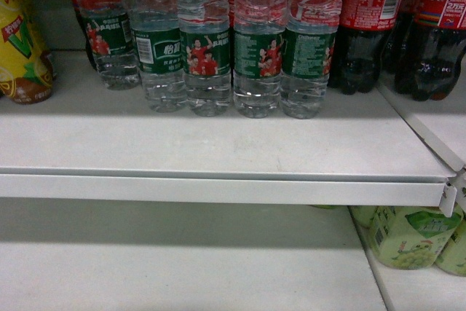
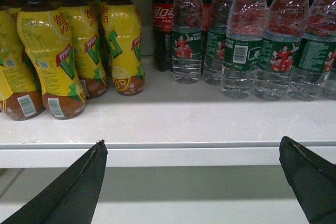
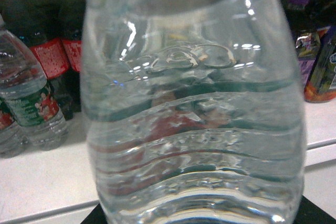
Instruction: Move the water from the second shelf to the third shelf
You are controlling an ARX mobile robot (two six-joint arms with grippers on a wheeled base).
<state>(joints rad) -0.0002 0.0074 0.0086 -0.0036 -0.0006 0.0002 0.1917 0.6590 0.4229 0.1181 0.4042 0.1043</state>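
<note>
I am inspecting the white shelf [image 1: 218, 143], which is spanning the head view and serving as my reference. One water bottle [image 3: 194, 119] is filling the right wrist view, sitting in front of the shelf's front edge and very close to the lens. The right gripper [image 3: 202, 220] is showing only as dark edges under the bottle's base; its fingers are hidden, so I cannot tell whether it is clamping the bottle. Five more water bottles [image 1: 207, 41] are standing upright in a row at the back of the shelf, touching side by side. Dark cola bottles [image 1: 371, 27] with red labels are standing at the shelf's right end, and yellow drink bottles [image 2: 50, 51] are crowding its left end. Pale green packs [image 1: 411, 234] are lying below the shelf at the right. The left gripper [image 2: 192, 143] is hanging just below the shelf's front lip, its black fingers [image 2: 79, 182] spread wide apart and holding nothing.
</note>
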